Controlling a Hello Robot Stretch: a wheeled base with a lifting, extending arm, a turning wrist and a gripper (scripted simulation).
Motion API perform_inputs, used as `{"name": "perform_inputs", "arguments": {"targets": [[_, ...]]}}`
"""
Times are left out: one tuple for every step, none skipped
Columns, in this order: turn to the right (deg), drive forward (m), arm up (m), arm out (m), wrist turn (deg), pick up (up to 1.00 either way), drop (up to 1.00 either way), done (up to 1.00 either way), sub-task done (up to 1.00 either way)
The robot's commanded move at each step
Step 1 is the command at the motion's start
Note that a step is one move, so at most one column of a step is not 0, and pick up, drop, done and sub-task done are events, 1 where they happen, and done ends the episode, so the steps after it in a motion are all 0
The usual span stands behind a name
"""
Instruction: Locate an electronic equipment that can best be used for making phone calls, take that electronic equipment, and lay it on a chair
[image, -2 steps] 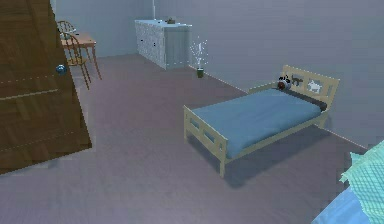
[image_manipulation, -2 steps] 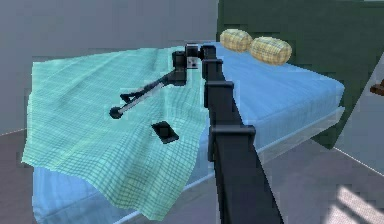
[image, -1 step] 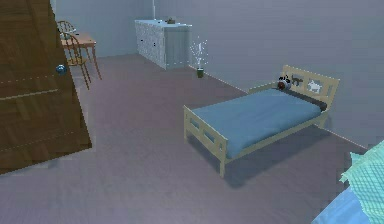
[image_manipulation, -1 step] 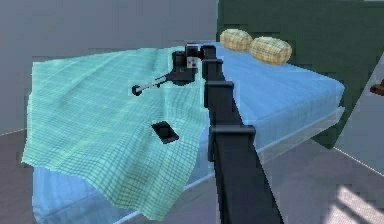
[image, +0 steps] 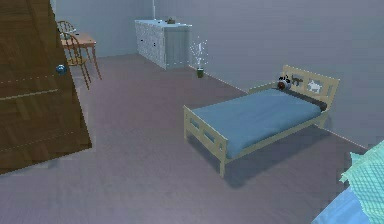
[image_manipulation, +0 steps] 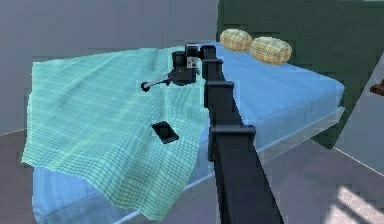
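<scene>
Item one, the largest: a bed (image_manipulation: 290, 95) with a blue mattress, running from near left to far right in the arm side view. Over its left half we list a teal checked blanket (image_manipulation: 90, 110), rumpled and hanging off the near edge. Next, the arm (image_manipulation: 232, 140), a dark bar reaching out over the mattress. In the forward view we list a second bed (image: 255, 115) in a pale wood frame at mid-room, a brown door (image: 30, 90) at near left, a white dresser (image: 163, 42) against the far wall, and a wooden chair (image: 70, 42) at far left. Smaller: two tan pillows (image_manipulation: 270, 49) at the first bed's far right. Smaller again: the gripper (image_manipulation: 150, 86), out over the blanket; it holds nothing. Smallest: the phone (image_manipulation: 163, 131), a flat dark slab lying on the blanket, nearer than the gripper and just left of the arm. Hazards, in our judgement: soft cloth may give under the fingers, so they snag the blanket or push the phone deeper into it. The chair is well apart, so the phone could slip on the way.
</scene>
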Motion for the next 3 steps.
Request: {"name": "perform_inputs", "arguments": {"targets": [[0.0,0.0,-0.3,0.0,0.0,0.0,0.0,0.0,0.0],[0.0,0.0,0.0,0.0,0.0,1.0,0.0,0.0,0.0],[0.0,0.0,0.1,0.0,0.0,0.0,0.0,0.0,0.0]]}}
